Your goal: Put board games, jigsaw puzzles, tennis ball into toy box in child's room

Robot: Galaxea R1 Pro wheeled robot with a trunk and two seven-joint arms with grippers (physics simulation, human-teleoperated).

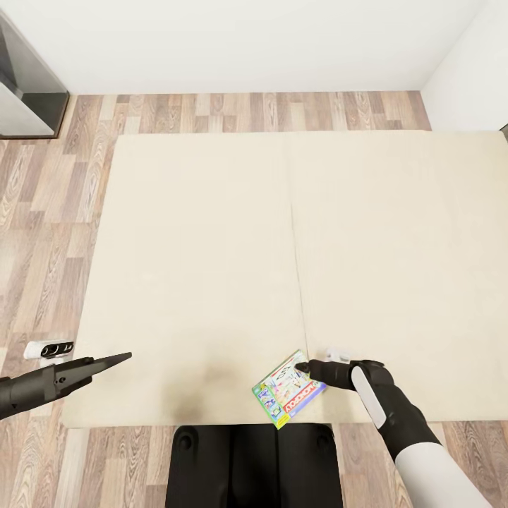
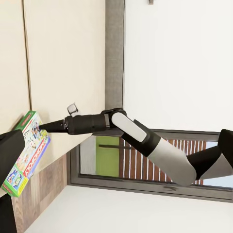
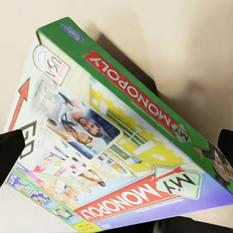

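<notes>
Head view: the beige bed spreads across the wood floor, a seam running down its middle. Near its front edge, close to the robot's base, lies the Monopoly game, turned at an angle. The right tool sits at the box's upper right corner, its dark fingers reaching onto the cover; whether they pinch the box cannot be told here. The left tool hovers over the bed's front left part, well apart from the game, its fingers wide apart, seen side-on. A small white device with dark round holes is mounted on the left arm's wrist. A grey cabinet stands at the far left against the white wall.

Left wrist view: the right arm stretches across the picture, and the right tool meets the corner of the game, which looks raised at that end off the bed. A grey-framed window shows behind the arm.

Right wrist view: the game is seen very close, with a green edge reading "MONOPOLY" and a printed cover with a red banner. It tilts above the bed and casts a shadow on the bed. Dark fingertips show at both sides of the box, wide apart.
</notes>
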